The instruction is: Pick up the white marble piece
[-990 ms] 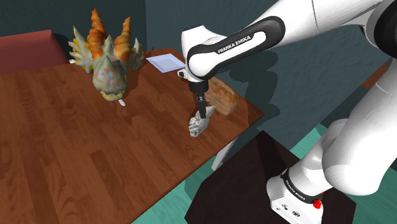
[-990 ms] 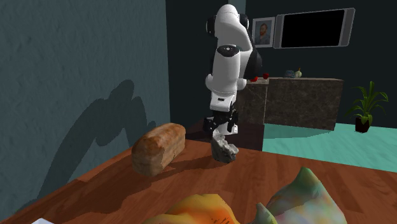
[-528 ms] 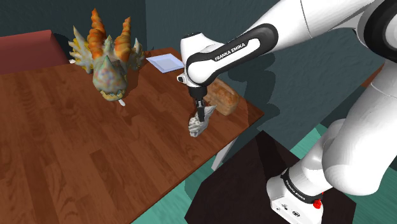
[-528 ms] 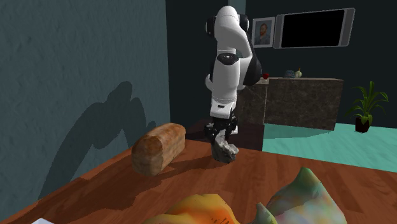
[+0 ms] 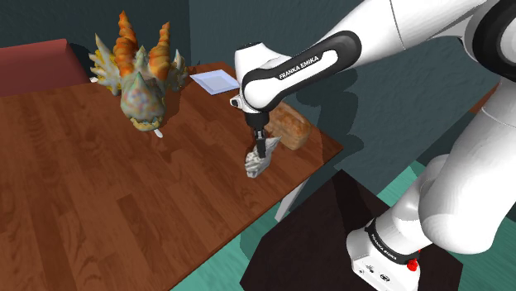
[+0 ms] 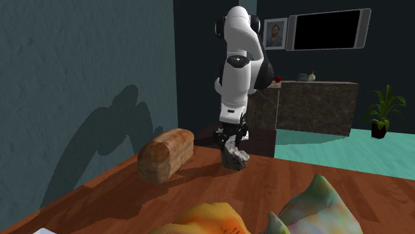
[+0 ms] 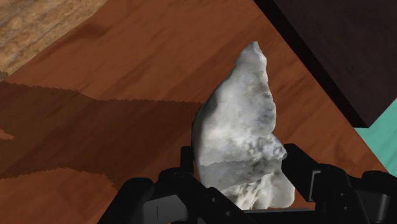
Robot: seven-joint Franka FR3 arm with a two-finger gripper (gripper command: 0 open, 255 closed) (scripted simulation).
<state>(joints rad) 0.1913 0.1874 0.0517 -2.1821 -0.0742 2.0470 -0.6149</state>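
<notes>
We see a wide brown wooden desk [image 5: 99, 190] running across the shoulder view, with a teal floor [image 5: 215, 269] below its near edge. The white arm [image 5: 306, 62] reaches from its dark stand [image 5: 314, 240] at that view's lower right and bends down over the desk's corner nearest the stand.

At the far side of the desk stands a big spiky creature figure [image 5: 142, 95] with orange horns and a mottled body. To the shoulder view's right of it lies a flat white sheet [image 5: 215, 80]. A brown loaf of bread [image 5: 289, 124] lies near the desk's edge, partly behind the arm's wrist. In the second exterior view the loaf [image 6: 166, 154] sits to the left of the arm.

The marble piece [image 5: 256, 163], a rough white and grey chunk, is close to the desk's edge nearest the stand, just beside the loaf but apart from it. In the second exterior view its lower end [image 6: 234, 155] is at the wood, and we cannot tell whether it is touching or just off it.

The black pincer [image 5: 261, 151] points down onto the chunk. In the wrist view we see the pincer [image 7: 238, 162] clamped on the marble piece [image 7: 245, 114], one finger against each side of its broad end, and its pointed end sticks out beyond the fingertips.
</notes>
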